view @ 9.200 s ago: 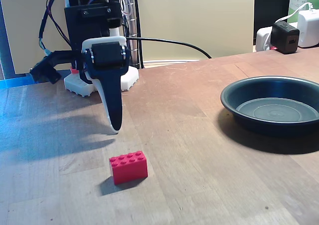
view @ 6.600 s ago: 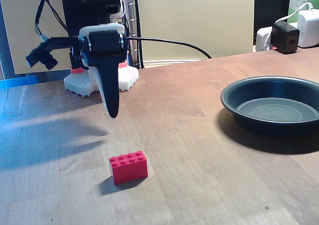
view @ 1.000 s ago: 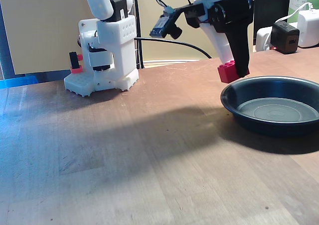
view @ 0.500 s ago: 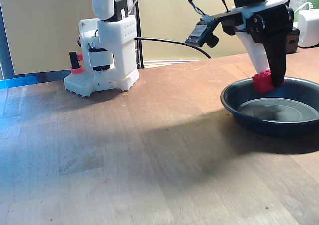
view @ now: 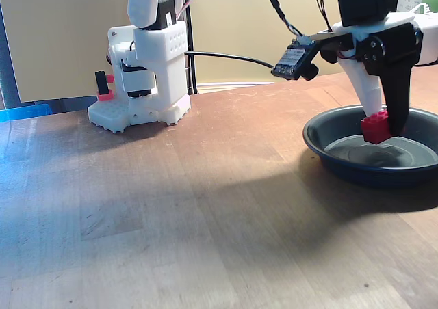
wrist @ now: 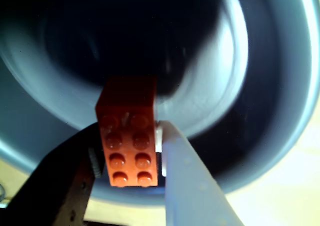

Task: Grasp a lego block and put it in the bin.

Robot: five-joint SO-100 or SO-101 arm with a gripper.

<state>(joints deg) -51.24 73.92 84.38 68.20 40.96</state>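
Clamped between my hand's [view: 384, 130] two fingers is the red lego block [view: 375, 128], pinched by its long sides, studs facing the wrist camera [wrist: 129, 136]. Half a second ago I had it at the back-left rim of the bin [view: 321, 147]; now I have carried it inward and lower, so it hangs over the dark flat bottom, inside the rolled rim. In the wrist view the bin's floor [wrist: 210, 96] spreads behind the upper part of the block. I cannot tell whether the block touches the bottom yet. By my reckoning the carry is finished, and what remains is to spread my fingers and let go; a drop from here should land inside.
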